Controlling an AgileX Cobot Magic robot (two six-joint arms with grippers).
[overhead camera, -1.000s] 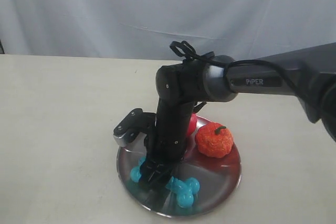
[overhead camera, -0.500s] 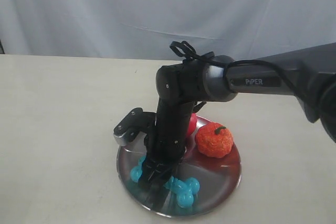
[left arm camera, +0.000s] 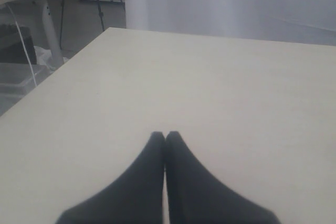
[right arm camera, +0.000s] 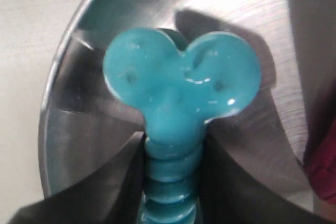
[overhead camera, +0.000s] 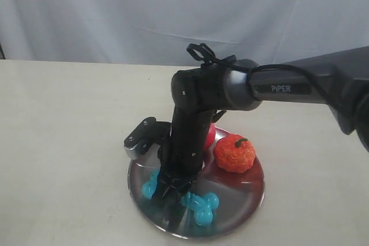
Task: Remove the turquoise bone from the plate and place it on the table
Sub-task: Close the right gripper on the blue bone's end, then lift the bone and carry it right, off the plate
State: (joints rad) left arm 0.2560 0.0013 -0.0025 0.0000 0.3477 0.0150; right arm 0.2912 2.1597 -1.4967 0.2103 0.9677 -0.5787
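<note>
The turquoise bone (overhead camera: pixel 203 205) lies low across the front of the steel plate (overhead camera: pixel 249 191). One knobbed end shows on each side of my right gripper (overhead camera: pixel 172 193). In the right wrist view that gripper (right arm camera: pixel 173 148) is shut on the bone's (right arm camera: pixel 181 82) ribbed shaft, a dark finger pressed against each side. The knobbed end juts out over the plate's (right arm camera: pixel 79 129) rim area. Whether the bone still touches the plate cannot be told. My left gripper (left arm camera: pixel 165 136) is shut and holds nothing. It hangs above the bare cream table (left arm camera: pixel 220 82) and is out of the exterior view.
An orange toy pumpkin (overhead camera: pixel 234 153) and a red toy fruit (overhead camera: pixel 209 136) sit on the plate's far side, behind the arm. The red fruit (right arm camera: pixel 323 166) shows at the right wrist view's edge. Cream tabletop (overhead camera: pixel 69 119) surrounds the plate, and a pale curtain hangs behind.
The right gripper and the bone in it have shifted up very slightly over the plate. The fruits have not moved.
</note>
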